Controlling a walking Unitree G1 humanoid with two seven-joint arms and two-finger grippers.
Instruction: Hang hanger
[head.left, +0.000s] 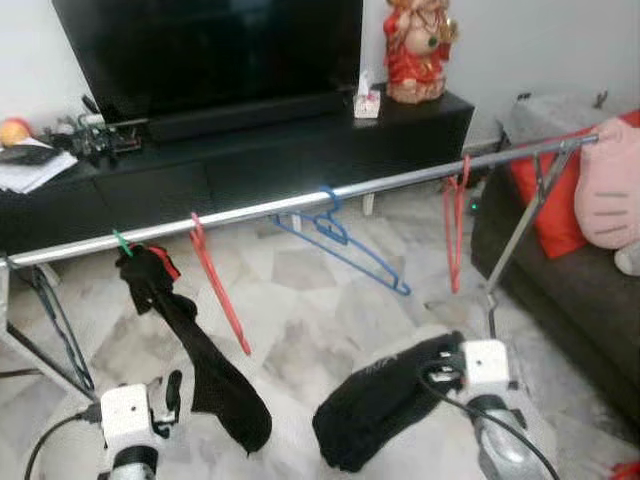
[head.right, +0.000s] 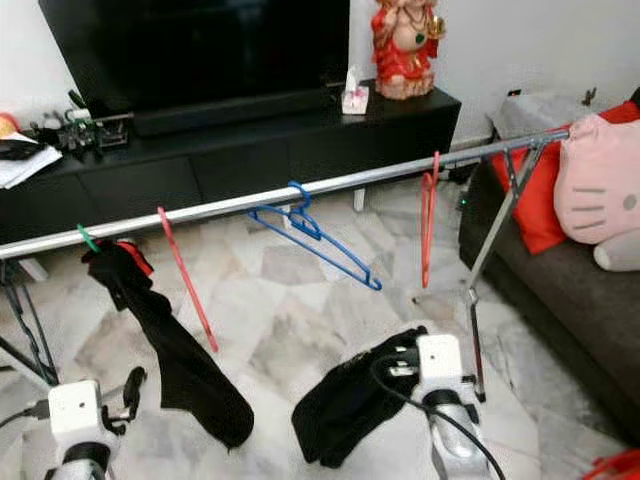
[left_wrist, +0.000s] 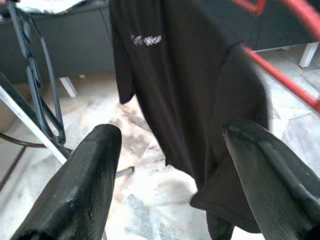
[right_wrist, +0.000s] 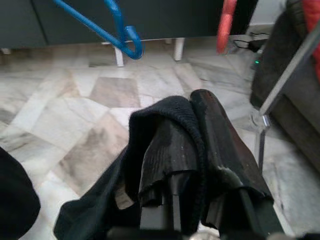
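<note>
Hangers line the rail (head.left: 300, 203) that crosses the scene from near left to far right: a red hanger (head.left: 220, 285) left of centre, a blue hanger (head.left: 345, 245) at the middle and another red one (head.left: 455, 225) toward the right. At the left end a black garment (head.left: 195, 350) droops from a green hook (head.left: 121, 241); whether it sits squarely on its hanger cannot be told.

The right gripper (right_wrist: 192, 145) is low and near, its fingers pinched shut on a black cloth (head.left: 385, 400) that wraps over them and trails down to the left. The left gripper (left_wrist: 175, 185) is also low, its fingers spread wide and holding nothing, pointed at the hanging garment just beyond.

The hangers look like thin plastic, probably light and fairly stiff, and likely to swing or slide along the smooth rail if nudged. The blue one already tilts with its near arm dipping. A sound hold would probably be on the neck just below the hook, where it twists least. The cloth is soft and limp, so it will sag and offer no firm edge.
</note>
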